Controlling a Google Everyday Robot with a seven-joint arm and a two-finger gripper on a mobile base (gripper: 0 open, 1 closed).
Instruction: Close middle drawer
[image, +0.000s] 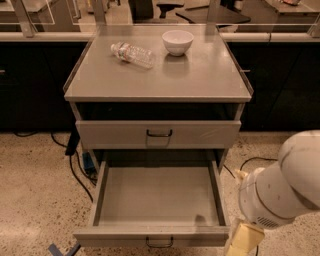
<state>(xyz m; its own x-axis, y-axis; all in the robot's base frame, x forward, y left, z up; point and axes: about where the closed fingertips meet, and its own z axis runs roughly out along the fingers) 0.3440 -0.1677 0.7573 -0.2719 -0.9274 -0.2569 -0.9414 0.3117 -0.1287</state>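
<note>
Camera view looks down on the middle drawer (159, 197), pulled far out beneath the shut top drawer (159, 134), as the gripper (244, 241) hangs just beside its front right corner, seemingly lining up a push, cropped by the frame, grip state impossible to tell.

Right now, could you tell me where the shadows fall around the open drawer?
Camera view: warm, dim light; the wide grey metal middle drawer holds a small dark shadow near its front right; the white round bowl casts a soft shadow on the grey cabinet top; the cream gripper sits bottom right, beside the drawer's corner.
</note>
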